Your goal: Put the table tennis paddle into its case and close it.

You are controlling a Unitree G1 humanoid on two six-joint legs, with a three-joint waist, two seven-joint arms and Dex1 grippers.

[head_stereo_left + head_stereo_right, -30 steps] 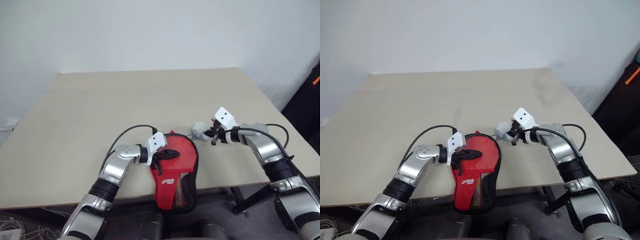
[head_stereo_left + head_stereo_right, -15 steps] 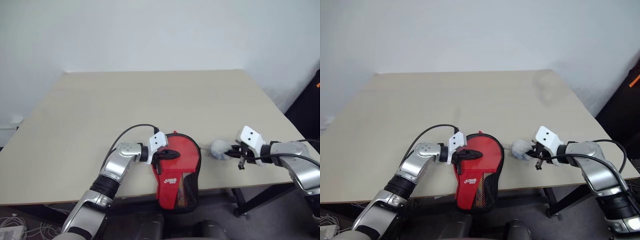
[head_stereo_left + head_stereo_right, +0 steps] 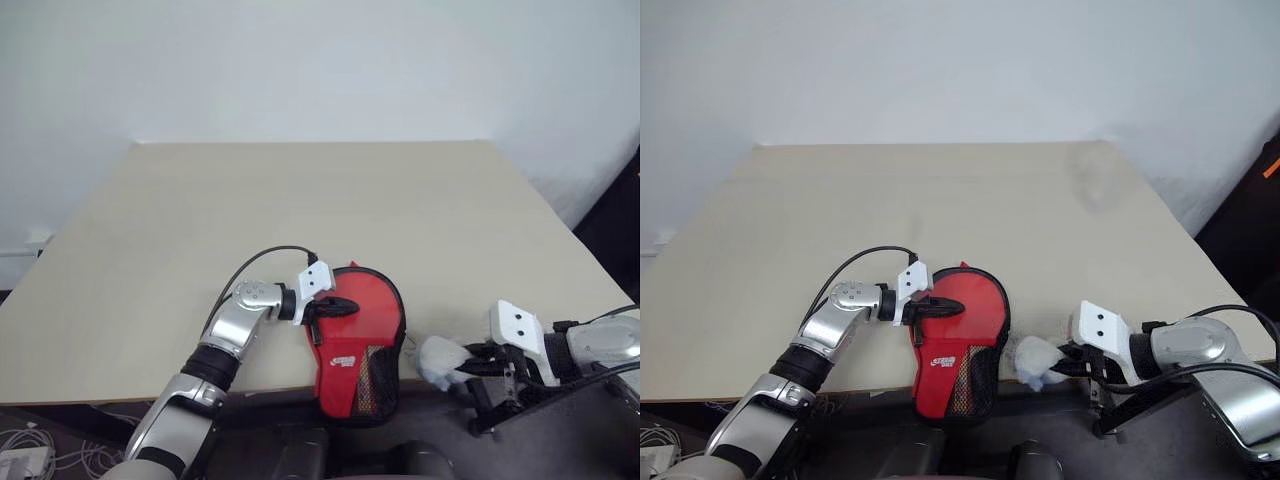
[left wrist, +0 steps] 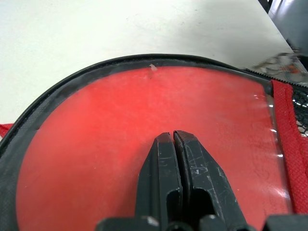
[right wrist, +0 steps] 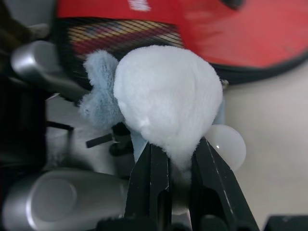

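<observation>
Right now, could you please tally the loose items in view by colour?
Red: 1, the case
White and blue-grey: 1, the fluffy lump in the right gripper
Total: 2

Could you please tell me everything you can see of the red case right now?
The case is a paddle-shaped red fabric pouch with black edging, a small white logo and a black mesh part at its narrow end. It lies flat at the table's near edge, with the mesh end hanging over it. The shut left gripper rests on its round red part, behind clear plastic in the left wrist view.
</observation>
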